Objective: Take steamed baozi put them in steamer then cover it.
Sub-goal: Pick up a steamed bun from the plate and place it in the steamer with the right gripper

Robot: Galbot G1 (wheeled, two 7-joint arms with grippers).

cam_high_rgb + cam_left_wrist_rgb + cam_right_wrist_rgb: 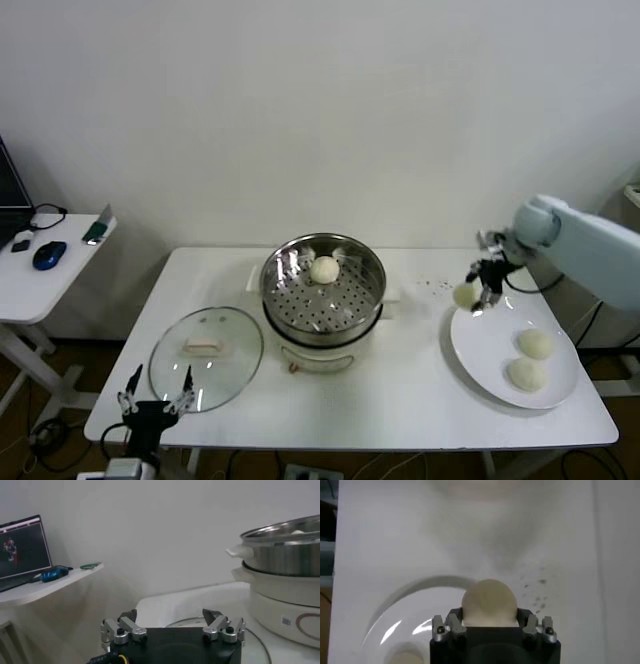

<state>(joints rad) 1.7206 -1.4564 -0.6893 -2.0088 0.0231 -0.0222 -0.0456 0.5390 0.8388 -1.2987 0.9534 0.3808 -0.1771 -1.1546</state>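
- Up at the plate's far left rim, the right gripper has its jaws closed on a bun; the head view shows the bun at the fingertips, over the rim.
- From the right wrist view, that bun sits squarely between the two fingers, which press on its sides, with the white plate below it.
- Two more buns lie on the plate near its right side, one just behind the other; they look close together, and I cannot tell if they touch.
- A fourth bun rests on the perforated tray inside the steamer, toward the far side of the tray.
- The steamer stands mid-table on its white base, uncovered; in the left wrist view its steel wall and base fill the side of the picture.
- The lid lies flat on the table just left of the steamer, cream handle up, its rim near the steamer's base.
- The left gripper waits at the table's near left edge, beside the lid's front rim, jaws spread wide and holding nothing; the left wrist view shows its fingers well apart.
- Dark specks dot the table between steamer and plate.
- A side desk to the left carries a blue mouse.
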